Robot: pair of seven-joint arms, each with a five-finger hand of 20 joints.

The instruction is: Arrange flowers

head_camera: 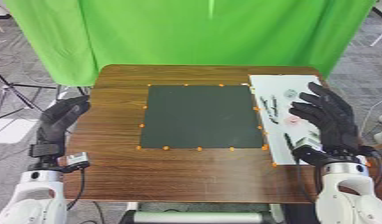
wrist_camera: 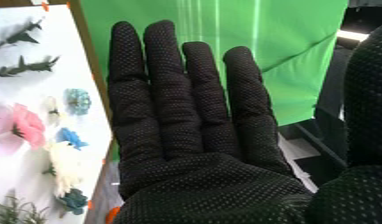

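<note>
Fingers (wrist_camera: 174, 95) of the right hand (head_camera: 328, 115): straight, raised, a little apart at the tips; thumb held wide of them.
Fingers of the left hand (head_camera: 61, 115): loosely extended.
Pink flower (wrist_camera: 28, 125): lying on the white board (head_camera: 272, 82), beside the white flower (wrist_camera: 65, 167).
White flower: on the board, between the blue flower (wrist_camera: 72, 138) and the dark teal flower (wrist_camera: 74, 201).
Blue flower: near the pink flower, on the board.
Pale teal flower (wrist_camera: 78, 101): on the board, near its edge; a small cream flower (wrist_camera: 52, 107) lies just beside it.
Stems (wrist_camera: 26, 67): dark green and leafy, lying on the board apart from the flowers.
Sprig (wrist_camera: 19, 212): thin green leaves, on the board near the dark teal flower.
Board: along the right side of the table (head_camera: 205, 175), just beside the mat (head_camera: 202, 117).
Mat: dark, flat, in the middle of the table.
Orange markers (head_camera: 200, 148): spaced along the edges of mat and board.
Right hand: above the board's outer side.
Left hand: at the table's left edge, well apart from the flowers.
Curtain (head_camera: 205, 35): green, hanging behind the table.
Tripod (head_camera: 23, 95): left of the table.
</note>
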